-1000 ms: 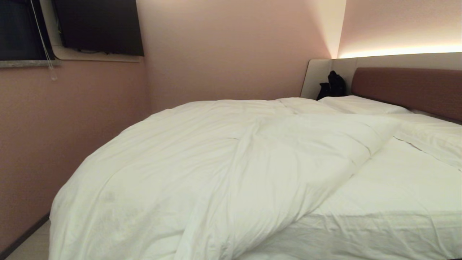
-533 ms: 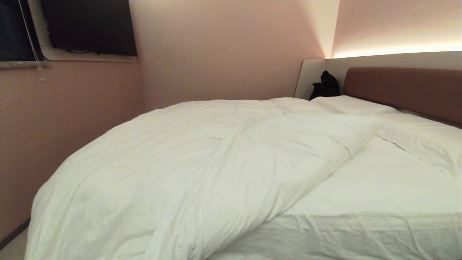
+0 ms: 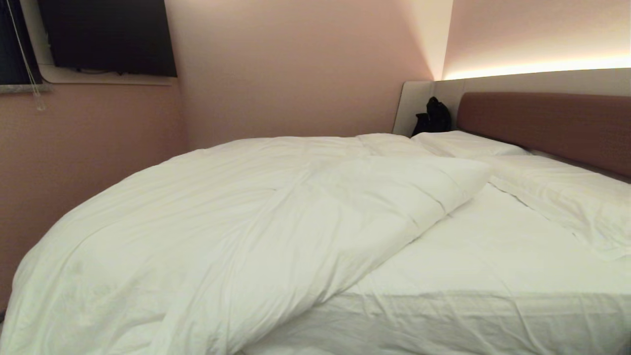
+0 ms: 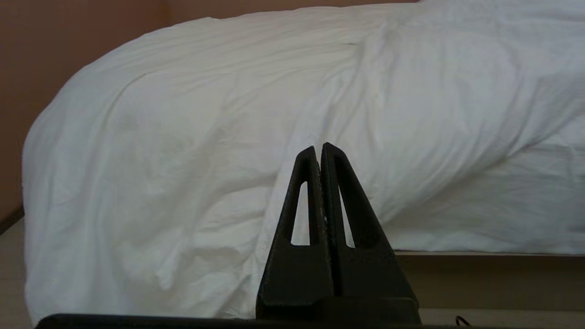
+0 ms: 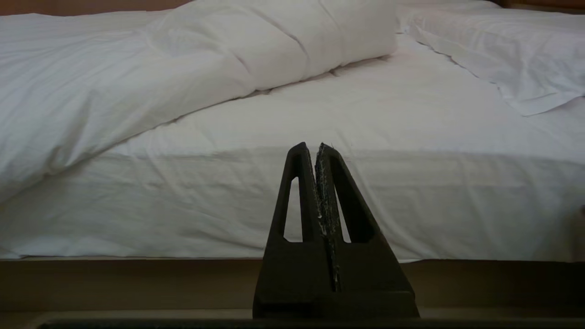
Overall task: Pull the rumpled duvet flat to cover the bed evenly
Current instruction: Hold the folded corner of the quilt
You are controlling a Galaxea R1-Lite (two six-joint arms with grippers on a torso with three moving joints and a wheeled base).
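Far left in head view: dark window w/ blind cord, then a dark wall-mounted screen on the pink wall.

Duvet sits bunched on the left half of the bed, puffy & wrinkled, draping over the left edge & near corner toward the floor. Its right edge is folded back in a thick diagonal roll running from the near front up toward the pillows, so the right half of the mattress shows bare fitted sheet.

Left pincer: fingers pressed together, nothing between them, hanging low in front of the bed, apart from the duvet's draped corner; not in head view.

Right pincer: also closed tight & empty, low in front of the mattress side where the sheet is exposed, duvet fold beyond it on the bed. Grey-beige base strip under the mattress.

At the head end: black bag-like item in the corner by the beige panel, one flat pillow behind the fold, 2nd pillow nearer on the right, brownish-red headboard w/ a lit strip above.
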